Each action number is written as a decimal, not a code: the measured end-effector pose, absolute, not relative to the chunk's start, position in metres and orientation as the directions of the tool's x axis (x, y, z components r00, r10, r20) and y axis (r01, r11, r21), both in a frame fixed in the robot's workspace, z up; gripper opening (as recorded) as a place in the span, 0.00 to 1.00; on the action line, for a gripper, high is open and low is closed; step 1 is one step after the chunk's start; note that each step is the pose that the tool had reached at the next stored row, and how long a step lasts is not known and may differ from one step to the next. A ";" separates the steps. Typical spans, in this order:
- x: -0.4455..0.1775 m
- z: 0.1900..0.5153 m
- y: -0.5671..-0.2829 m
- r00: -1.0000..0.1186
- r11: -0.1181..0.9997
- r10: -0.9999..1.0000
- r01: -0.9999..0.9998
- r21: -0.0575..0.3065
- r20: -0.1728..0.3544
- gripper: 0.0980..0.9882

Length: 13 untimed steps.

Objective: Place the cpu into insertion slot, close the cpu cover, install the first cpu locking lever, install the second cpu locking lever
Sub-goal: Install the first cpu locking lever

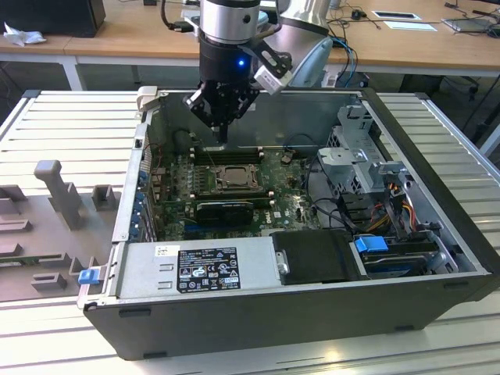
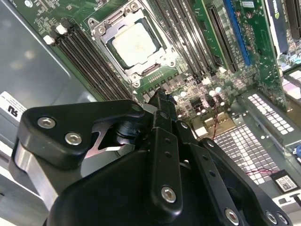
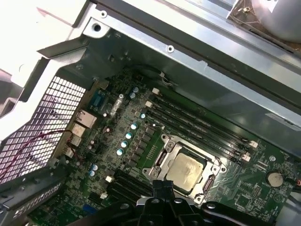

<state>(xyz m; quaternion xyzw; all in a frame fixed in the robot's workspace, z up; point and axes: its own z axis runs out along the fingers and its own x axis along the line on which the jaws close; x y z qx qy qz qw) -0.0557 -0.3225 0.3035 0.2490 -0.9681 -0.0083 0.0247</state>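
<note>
Cpu (image 2: 136, 43) is sitting in the insertion slot (image 2: 154, 70) under the lowered cpu cover (image 2: 100, 34); the gripper (image 2: 162, 96), pinched closed and empty, is hovering nearby — a skewed descent could be jabbing its bare top.

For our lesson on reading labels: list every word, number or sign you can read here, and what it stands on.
Black label on the power supply: too small to read.
White sticker beside it: too small to read.
White label in the second wrist view: cut off, unreadable.
</note>
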 end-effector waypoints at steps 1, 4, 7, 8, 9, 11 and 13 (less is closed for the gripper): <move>-0.056 0.303 -0.322 -0.871 0.873 -0.489 -0.488 0.028 0.044 0.01; -0.056 0.303 -0.323 -0.857 0.858 -0.514 -0.513 0.028 0.044 0.01; -0.056 0.303 -0.322 -0.846 0.847 -0.532 -0.531 0.028 0.044 0.01; -0.056 0.303 -0.322 -0.842 0.843 -0.538 -0.537 0.028 0.044 0.01; -0.056 0.303 -0.322 -0.838 0.839 -0.543 -0.543 0.028 0.044 0.01; -0.056 0.303 -0.322 -0.830 0.831 -0.556 -0.555 0.028 0.044 0.01; -0.056 0.303 -0.322 -0.813 0.815 -0.580 -0.579 0.028 0.044 0.01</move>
